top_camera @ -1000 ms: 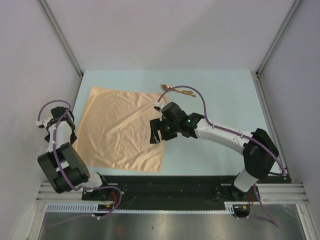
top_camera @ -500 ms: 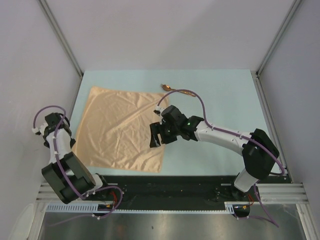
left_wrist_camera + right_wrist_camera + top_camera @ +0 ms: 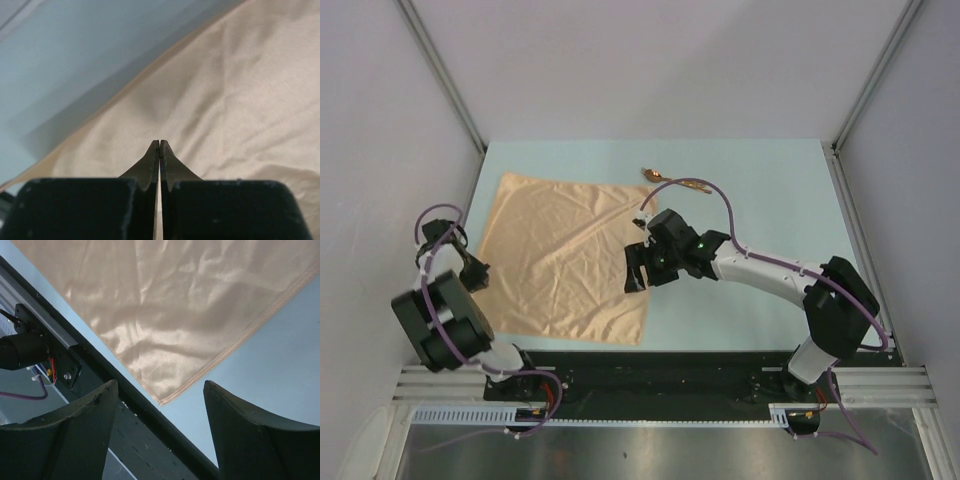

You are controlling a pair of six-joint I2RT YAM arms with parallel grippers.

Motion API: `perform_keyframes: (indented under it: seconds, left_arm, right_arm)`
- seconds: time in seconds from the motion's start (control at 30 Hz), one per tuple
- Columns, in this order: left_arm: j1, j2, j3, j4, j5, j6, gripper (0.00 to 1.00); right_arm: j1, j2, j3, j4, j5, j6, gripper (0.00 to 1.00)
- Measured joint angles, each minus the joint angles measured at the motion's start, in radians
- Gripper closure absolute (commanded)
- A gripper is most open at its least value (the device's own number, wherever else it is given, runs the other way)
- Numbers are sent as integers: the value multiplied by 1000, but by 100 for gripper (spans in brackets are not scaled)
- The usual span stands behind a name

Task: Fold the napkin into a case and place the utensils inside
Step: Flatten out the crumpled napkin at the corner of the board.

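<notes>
The peach-orange napkin (image 3: pixel 560 260) lies spread flat on the left half of the pale blue table (image 3: pixel 770 190). My left gripper (image 3: pixel 477 272) is at the napkin's left edge. In the left wrist view its jaws (image 3: pixel 159 143) are shut, tips down in the napkin (image 3: pixel 240 100), with a sliver of cloth between them. My right gripper (image 3: pixel 638 270) hovers open over the napkin's right edge. The right wrist view shows the napkin (image 3: pixel 170 305) and its near right corner just ahead of the open gripper (image 3: pixel 160 386). The copper-gold utensils (image 3: pixel 672 180) lie at the back, partly under the right arm's cable.
The black base rail (image 3: pixel 660 370) runs along the table's near edge, close to the napkin's near corner, and crosses the right wrist view (image 3: pixel 125 435). Grey walls close in the left, back and right sides. The right arm (image 3: pixel 770 270) reaches over the table's middle.
My left gripper has closed and swung in to the napkin's left edge. The right gripper has shifted only slightly and stays open.
</notes>
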Motion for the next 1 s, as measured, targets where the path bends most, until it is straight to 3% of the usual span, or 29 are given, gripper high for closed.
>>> perform_keyframes:
  seconds: [0.13,0.37,0.53,0.6,0.67,0.7,0.77,0.8,0.93,1.0]
  left_arm:
    - [0,219,84,-11,-12,3,100]
    - [97,275,163,-7,-162,20,100]
    - [103,301,194,-45,-198,16,99]
    - [102,299,197,-52,-192,11,93]
    - [99,285,196,-67,-182,2,68]
    - [97,268,188,-71,-179,-6,50]
    - [100,165,124,-65,-196,-56,34]
    - [105,83,82,-58,-201,-79,22]
    - [110,-242,-49,-62,-234,-171,22]
    - [110,-319,-82,-61,-256,-213,26]
  right_arm:
    - [-27,-2,-2,0,0,-3,26]
    - [-43,-2,-2,-3,-7,-3,26]
    - [-43,8,-2,-3,-23,-2,24]
    - [-43,20,-2,-2,-32,2,19]
    - [-42,31,-6,-1,-35,13,11]
    - [-42,35,-9,-1,-34,21,7]
    - [-33,39,-21,2,-26,30,5]
    - [-27,40,-25,2,-18,34,5]
    - [29,52,-35,6,21,45,5]
    - [68,58,-42,6,42,54,5]
